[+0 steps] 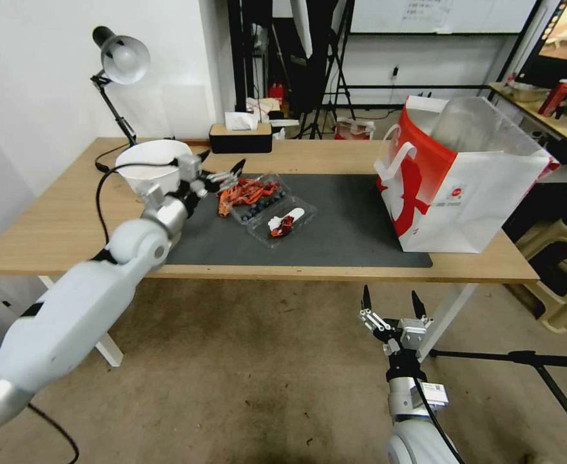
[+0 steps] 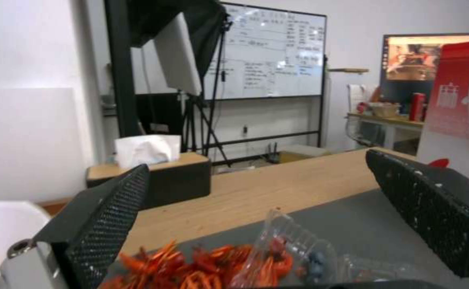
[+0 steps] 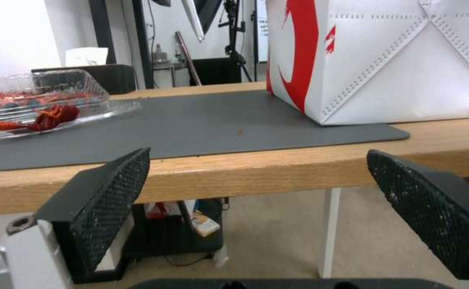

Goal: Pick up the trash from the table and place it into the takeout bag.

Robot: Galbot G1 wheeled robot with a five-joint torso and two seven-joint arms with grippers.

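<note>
Head view: left gripper (image 1: 221, 166) hovers over table (image 1: 58, 225) at the mat's (image 1: 354, 225) left end, just by the crayfish shells (image 1: 248, 191) piled in clear trays (image 1: 282, 222). Fingers spread wide, holding nothing; white bowl (image 1: 149, 162) sits right behind the arm. Takeout bag (image 1: 454, 187) stands upright on mat's right end, well apart from the shells. Right gripper (image 1: 393, 303) parked low in front of table edge, about at tabletop level, fingers wide apart, empty. Tissue box (image 1: 240, 137) & desk lamp (image 1: 121, 61) at far edge.

Table (image 1: 64, 225): mat (image 1: 354, 225), bag (image 1: 464, 187), trays (image 1: 267, 203), perhaps bowl (image 1: 148, 161).
</note>
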